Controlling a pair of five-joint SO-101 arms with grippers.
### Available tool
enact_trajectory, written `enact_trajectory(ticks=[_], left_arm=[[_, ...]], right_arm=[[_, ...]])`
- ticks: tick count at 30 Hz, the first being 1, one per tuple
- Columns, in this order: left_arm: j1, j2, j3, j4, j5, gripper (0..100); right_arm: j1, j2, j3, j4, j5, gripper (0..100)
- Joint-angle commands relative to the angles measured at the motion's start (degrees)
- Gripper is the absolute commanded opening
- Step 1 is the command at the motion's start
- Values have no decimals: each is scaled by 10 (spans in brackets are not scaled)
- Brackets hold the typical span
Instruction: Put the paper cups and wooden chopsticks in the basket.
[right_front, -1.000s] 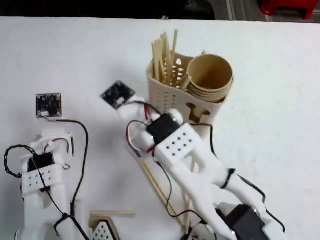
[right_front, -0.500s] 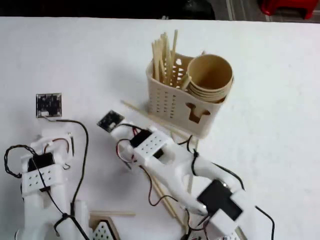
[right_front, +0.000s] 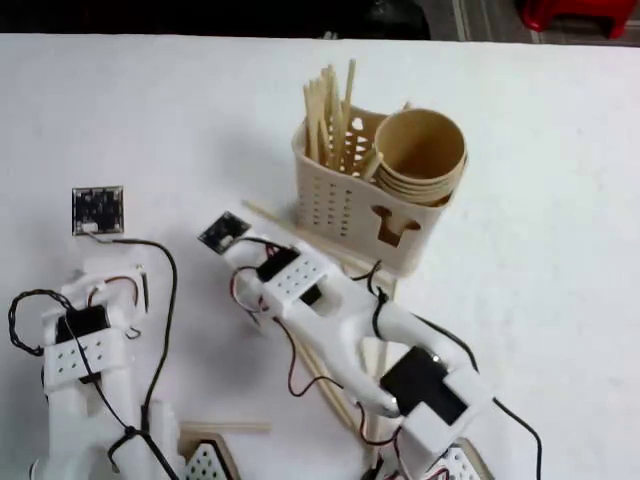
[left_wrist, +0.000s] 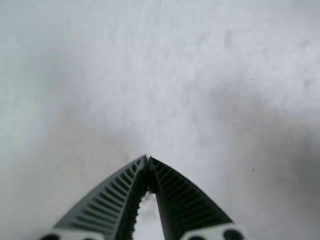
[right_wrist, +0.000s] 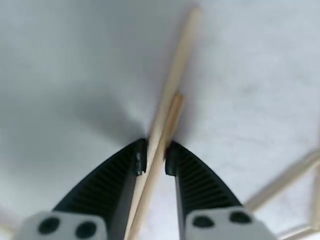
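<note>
Pair of chopsticks: laid flat at the near edge of the table (right_front: 540, 250), just beside the base of the left arm (right_front: 85, 345).
Left gripper (left_wrist: 148, 162): seen clenched, its ribbed fingertips pressed together with nothing between them, above bare white tabletop.
Right arm (right_front: 330, 320): stretched from the near edge toward the middle of the table, its wrist bent down close in front of the basket.
Right gripper (right_wrist: 155, 150): closed around a pair of chopsticks (right_wrist: 172, 95); the two sticks are pinched side by side between the dark fingertips, and their far ends are seen against the tabletop.
Loose chopsticks (right_front: 330, 395): spread on the table under and beside the right arm, partly covered by it and its wires.
Long chopstick (right_front: 270, 218): laid at a slant just in front of the basket, near its base.
Basket (right_front: 345, 215): stood upright beyond the right arm, cream plastic with perforated walls.
Bundle of chopsticks (right_front: 325, 110): held upright in the basket's left part, the tips raised above the rim.
Paper cups (right_front: 420, 150): nested in one stack in the basket's right part, leaned slightly, with the open mouth turned upward.
</note>
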Motion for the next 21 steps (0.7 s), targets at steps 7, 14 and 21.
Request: enact_trajectory(ticks=[7, 14, 21], left_arm=[[-6, -15, -2, -13, -7, 23], [-6, -15, -2, -13, -7, 23], [-6, -16, -2, -13, -7, 23]], right_arm=[[-7, -65, -90, 90, 4, 20], [10, -155, -90, 91, 4, 20], [77, -279, -148, 89, 0, 20]])
